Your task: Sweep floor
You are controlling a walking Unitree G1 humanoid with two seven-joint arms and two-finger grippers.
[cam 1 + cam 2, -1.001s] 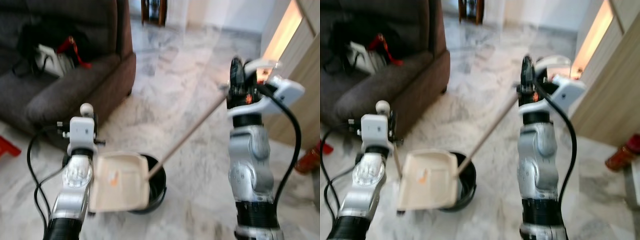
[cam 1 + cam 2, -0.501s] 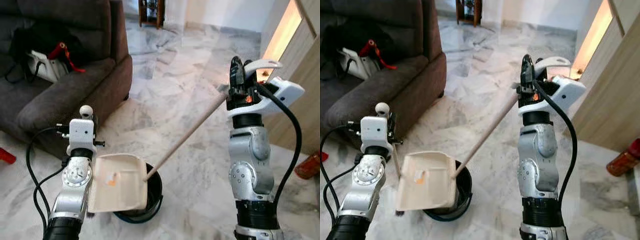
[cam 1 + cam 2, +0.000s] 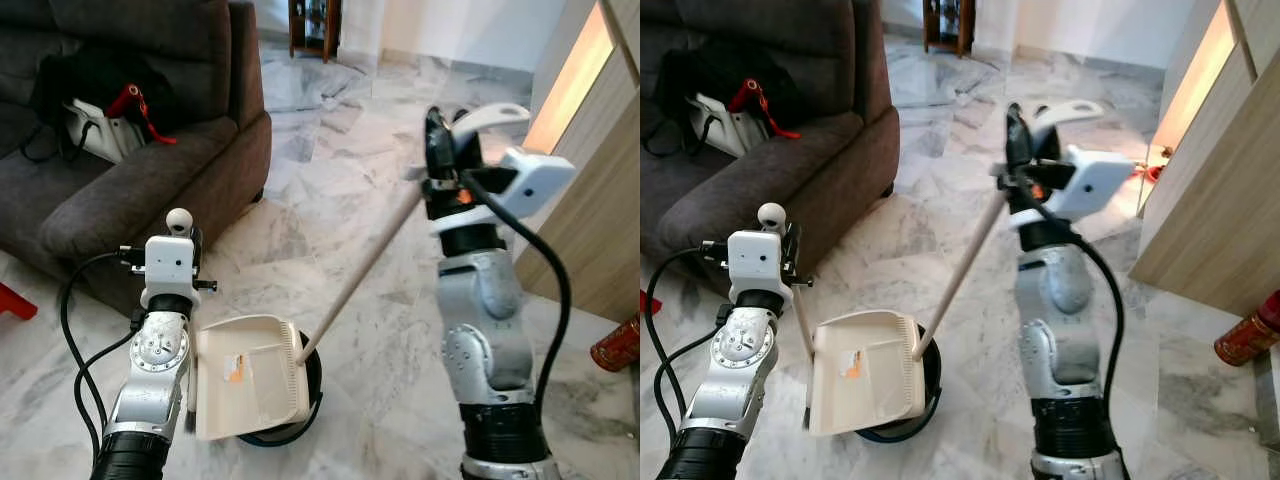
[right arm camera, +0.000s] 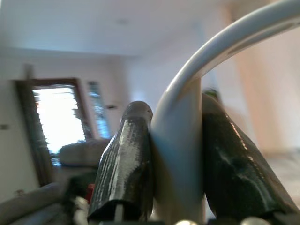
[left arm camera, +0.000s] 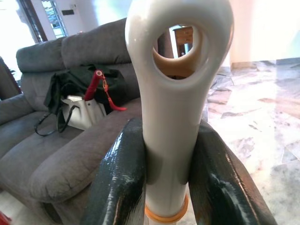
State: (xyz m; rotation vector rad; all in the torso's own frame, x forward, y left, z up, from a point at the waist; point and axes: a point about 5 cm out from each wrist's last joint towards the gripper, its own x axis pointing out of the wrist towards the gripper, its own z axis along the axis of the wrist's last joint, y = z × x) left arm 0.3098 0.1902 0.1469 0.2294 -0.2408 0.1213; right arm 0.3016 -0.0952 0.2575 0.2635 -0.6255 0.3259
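Cream dustpan over dark bucket

The dustpan lies on the bucket, with the sofa behind to the left.

The right pincer has swung the dustpan handle leftward.

Silver jointed arms, black cables, white wrist housings, black claws.
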